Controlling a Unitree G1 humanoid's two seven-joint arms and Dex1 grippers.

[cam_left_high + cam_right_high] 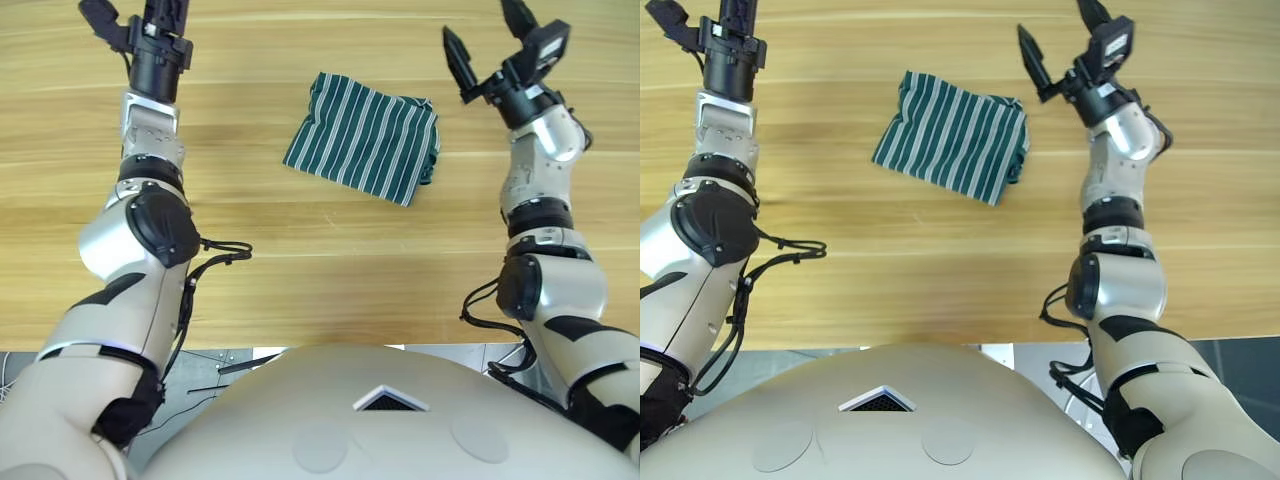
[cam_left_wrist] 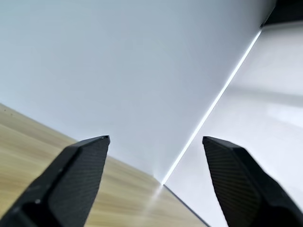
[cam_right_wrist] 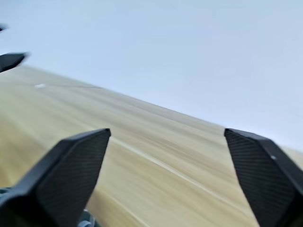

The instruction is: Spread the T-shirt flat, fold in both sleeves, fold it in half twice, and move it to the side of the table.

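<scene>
Both head eyes look steeply down on the table; wrist cameras skim low across it toward the wall.

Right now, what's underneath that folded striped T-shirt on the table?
The folded green-striped T-shirt lies on the wooden table, bare wood showing all round it. Nothing pokes out from its edges, but the cloth hides the patch beneath, so anything thin there can't be seen.

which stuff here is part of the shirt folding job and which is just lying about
Job: folded T-shirt; table; left gripper and right gripper, fingers open.
Lying about: thin dark item on the floor below the table's near edge.
</scene>
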